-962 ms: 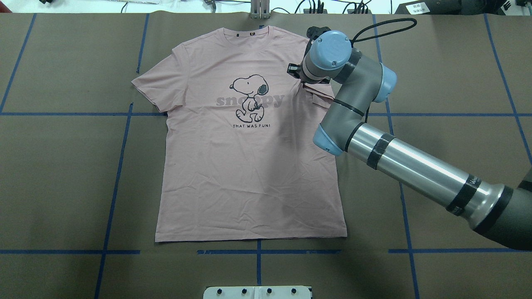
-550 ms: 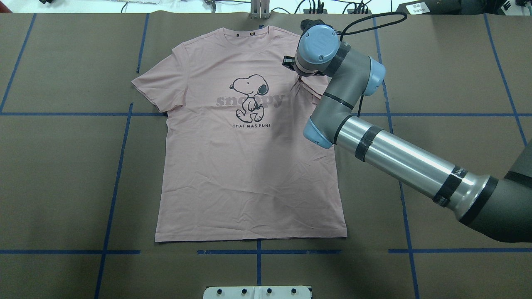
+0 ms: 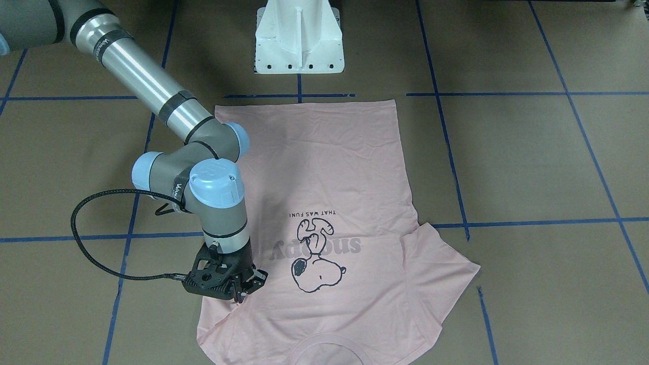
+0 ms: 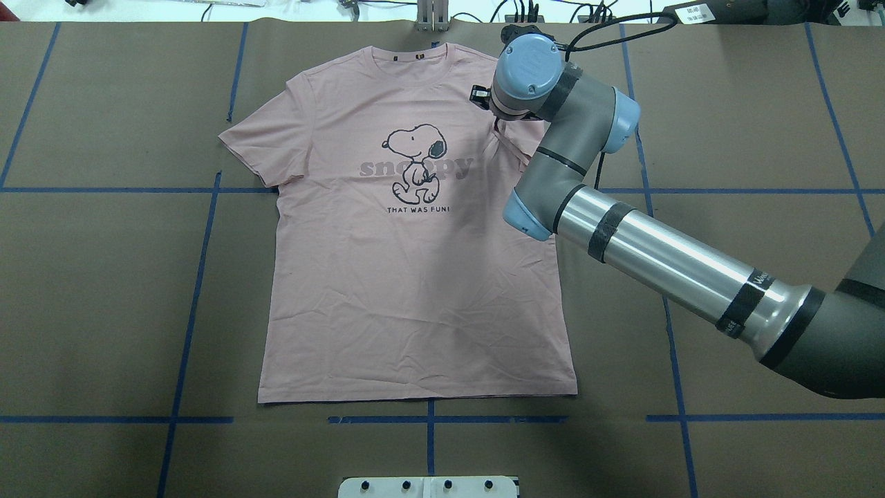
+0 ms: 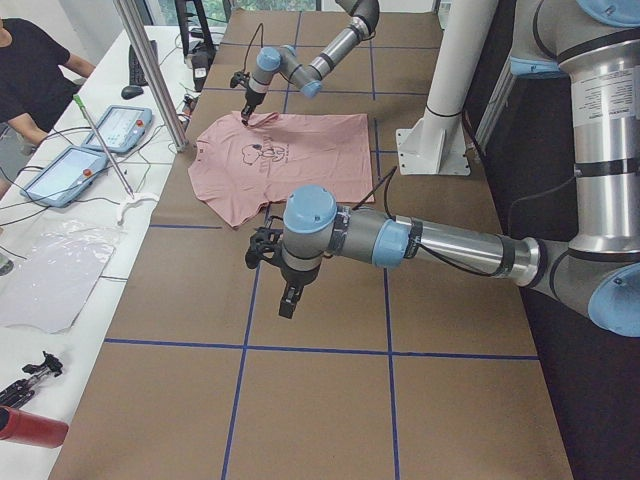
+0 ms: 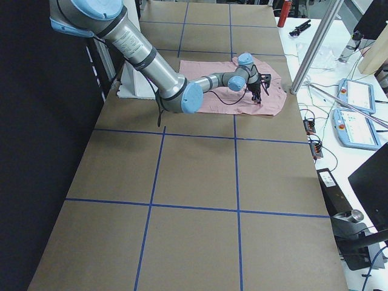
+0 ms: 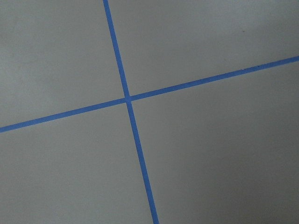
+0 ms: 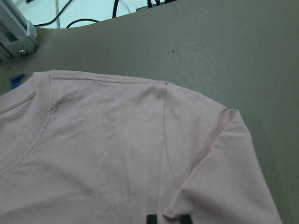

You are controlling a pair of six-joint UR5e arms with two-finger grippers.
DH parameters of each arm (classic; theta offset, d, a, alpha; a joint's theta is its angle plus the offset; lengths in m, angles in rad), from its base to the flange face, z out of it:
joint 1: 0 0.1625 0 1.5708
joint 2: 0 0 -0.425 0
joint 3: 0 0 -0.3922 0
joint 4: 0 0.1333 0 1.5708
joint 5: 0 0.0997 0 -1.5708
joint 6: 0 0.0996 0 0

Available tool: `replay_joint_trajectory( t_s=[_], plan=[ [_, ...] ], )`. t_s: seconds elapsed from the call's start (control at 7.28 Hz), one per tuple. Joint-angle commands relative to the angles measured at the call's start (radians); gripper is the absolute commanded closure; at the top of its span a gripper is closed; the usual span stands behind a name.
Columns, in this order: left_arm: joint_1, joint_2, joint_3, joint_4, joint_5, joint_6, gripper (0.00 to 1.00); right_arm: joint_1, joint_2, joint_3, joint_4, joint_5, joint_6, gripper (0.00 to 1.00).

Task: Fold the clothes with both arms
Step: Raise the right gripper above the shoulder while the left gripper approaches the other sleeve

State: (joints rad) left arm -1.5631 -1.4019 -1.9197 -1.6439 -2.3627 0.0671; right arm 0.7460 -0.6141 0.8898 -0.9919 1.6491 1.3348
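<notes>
Shirts: one pink shirt (image 4: 415,290), print up, flat on the table, collar at the far edge, hem toward the robot.
Sleeves: two. The left sleeve (image 4: 266,145) is spread flat. The right sleeve (image 8: 219,158) lies creased and gathered in over the chest.
Arms: two. The right arm (image 4: 657,252) reaches across to the shirt's right shoulder. The left arm (image 5: 440,243) stretches over bare table, well apart from the shirt.
Right gripper (image 3: 242,294): one, pointing down, its fingertips opening around a raised ridge of the right sleeve's cloth.
Left gripper (image 5: 288,305): one, hanging above the table and pointing down. Whether it is open or closed cannot be told, and its wrist camera shows only a crossing of tape.
Surface: one brown table (image 4: 104,290), marked into a grid by blue tape lines (image 7: 126,99).
Pedestal: one, white (image 3: 299,35), at the robot's edge of the table, near the hem.
Room: a white bench (image 6: 364,176) runs beside the table's far edge. It carries two pendants (image 6: 357,94) and loose cables. One person (image 5: 30,75) in black stands at it.
</notes>
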Motion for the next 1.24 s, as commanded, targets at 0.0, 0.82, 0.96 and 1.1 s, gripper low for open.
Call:
replay_joint_trajectory(
  t_s=[0.0, 0.82, 0.96, 1.1],
  plan=[
    [0.006, -0.017, 0.028, -0.096, -0.033, -0.100, 0.00, 0.001, -0.012, 0.064, -0.002, 0.009, -0.002, 0.00],
    [0.465, -0.524, 0.398, -0.310, 0.091, -0.907, 0.03, 0.159, -0.471, 0.593, -0.001, 0.409, -0.031, 0.00],
    [0.523, -0.602, 0.497, -0.380, 0.132, -0.959, 0.03, 0.189, -0.540, 0.650, 0.001, 0.443, -0.081, 0.00],
    [0.557, -0.650, 0.602, -0.496, 0.134, -0.984, 0.06, 0.213, -0.577, 0.673, 0.003, 0.472, -0.103, 0.00]
  ],
)
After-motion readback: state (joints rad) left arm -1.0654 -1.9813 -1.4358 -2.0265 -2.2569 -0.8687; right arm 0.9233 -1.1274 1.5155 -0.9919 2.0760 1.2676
